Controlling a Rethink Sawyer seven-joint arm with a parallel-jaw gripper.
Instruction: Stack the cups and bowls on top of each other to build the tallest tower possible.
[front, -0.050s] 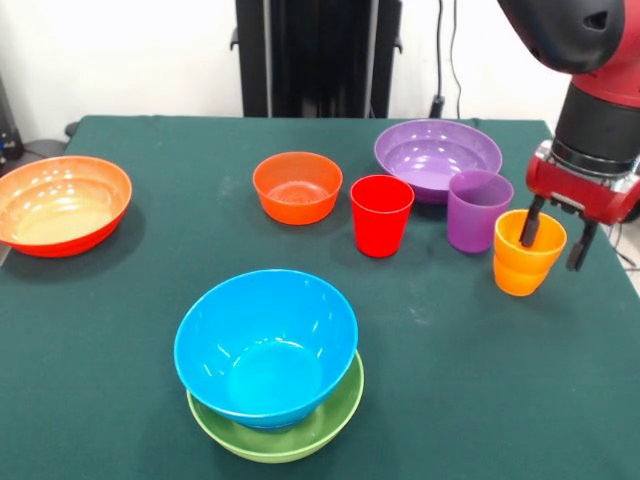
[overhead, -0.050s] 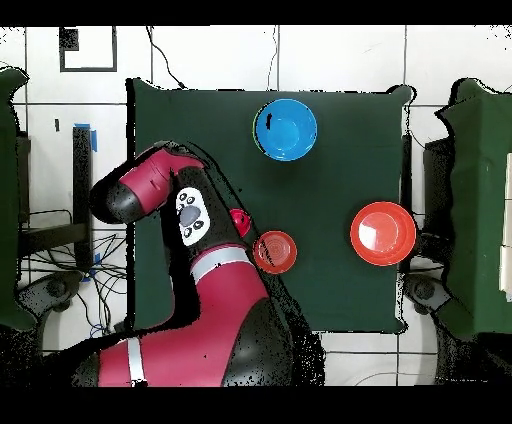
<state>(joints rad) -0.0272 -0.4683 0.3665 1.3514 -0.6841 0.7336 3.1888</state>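
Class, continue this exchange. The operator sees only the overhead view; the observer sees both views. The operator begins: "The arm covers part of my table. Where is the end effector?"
Observer: The end effector is down at the orange cup, with one finger inside its rim and the other outside, jaws apart.
Operator: What else does the arm hide from me?
Observer: A purple cup stands upright beside the orange cup, close to the wide purple bowl.
Operator: Is the light blue bowl sitting on the table alone?
Observer: No, it sits nested in a lime green bowl.
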